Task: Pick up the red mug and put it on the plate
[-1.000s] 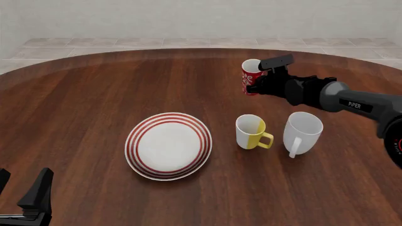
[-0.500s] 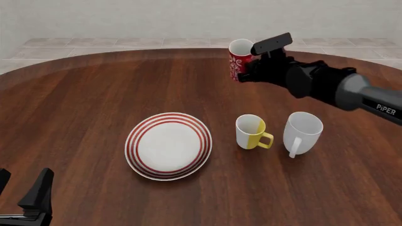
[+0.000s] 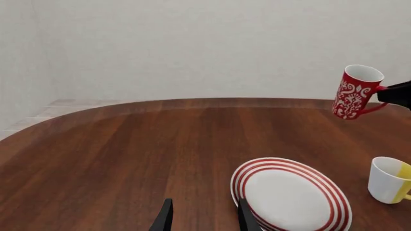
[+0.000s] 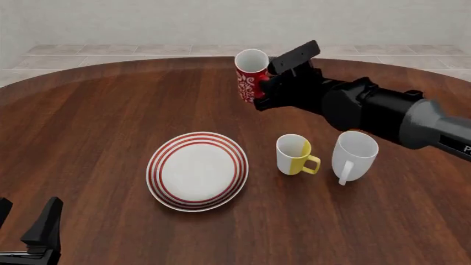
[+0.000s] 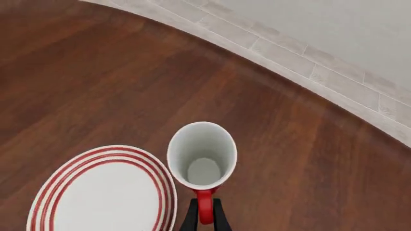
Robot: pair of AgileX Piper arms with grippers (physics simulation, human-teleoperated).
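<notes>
Transport looks to be the step in hand: the right claw (image 4: 263,95) is clamped on the handle of the slim red mug with white swirls and a white inside (image 4: 252,75), holding it up off the dark wooden desk (image 4: 110,127), roughly upright with a slight lean. The mug hangs over the far part of the desk, beyond and a little right of the round white plate with red rings at its rim (image 4: 197,170), and well apart from it. In my judgement the next move calls for bringing the mug nearer and leftward until it sits over the plate's white centre, then lowering it level before letting go.

A yellow-and-white mug (image 4: 296,154) and a larger white mug (image 4: 352,155) stand right of the plate, close to the likely path. The left claw (image 4: 28,234) rests low at the near left corner, its fingers apart and empty, partly cut off. The right claw's fingertips are mostly hidden behind the handle.
</notes>
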